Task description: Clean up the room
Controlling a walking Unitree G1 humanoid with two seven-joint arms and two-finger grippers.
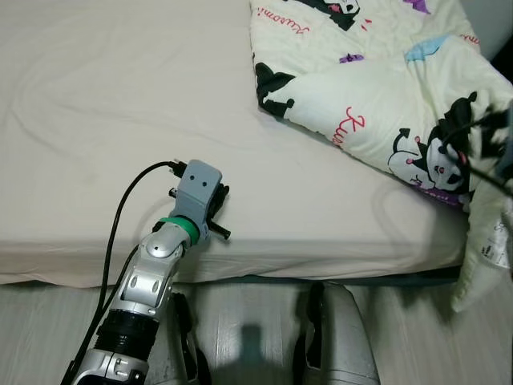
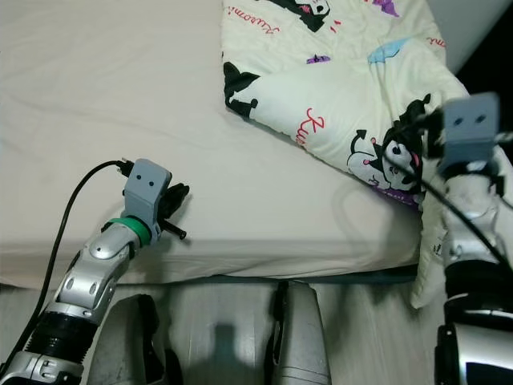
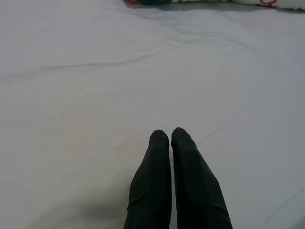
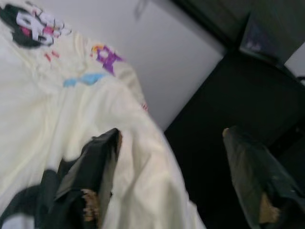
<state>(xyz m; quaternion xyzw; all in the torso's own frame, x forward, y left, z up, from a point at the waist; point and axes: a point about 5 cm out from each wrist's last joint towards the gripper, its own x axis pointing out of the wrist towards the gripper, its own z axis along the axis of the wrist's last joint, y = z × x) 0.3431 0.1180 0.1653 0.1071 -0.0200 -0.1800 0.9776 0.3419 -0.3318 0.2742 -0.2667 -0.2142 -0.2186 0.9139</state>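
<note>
I'm looking down over the near edge of a wide bed covered in a plain cream fitted sheet [image 1: 120, 104]. A pale yellow quilted blanket printed with black-and-white cartoon characters and red script [image 1: 385, 88] lies bunched on the far right of the mattress, and its right corner spills over the near right edge of the bed and hangs down toward the pale wood-plank floor [image 1: 409, 337].

My left hand [image 3: 170, 136] rests low over the sheet near the front edge of the bed, on the left side, well apart from the blanket. In the left wrist view its two black fingers [image 3: 152, 186] are pressed together, tip to tip, clenched on nothing, with bare sheet beneath them. A black cable [image 1: 120, 216] loops up from the silver forearm to the grey wrist housing [image 1: 198, 188].

My right hand [image 4: 167, 138] is up at the blanket's hanging right corner. In the right wrist view its fingers [image 4: 90, 181] stand spread wide, released: one finger lies against the yellow fabric, the other sits off in front of a dark background, and a fold of blanket bulges up between them. I can't say it has a grip on the cloth. In the right eye view the grey right wrist housing [image 2: 471, 128] sits just beside a printed cartoon face at the blanket's edge.
</note>
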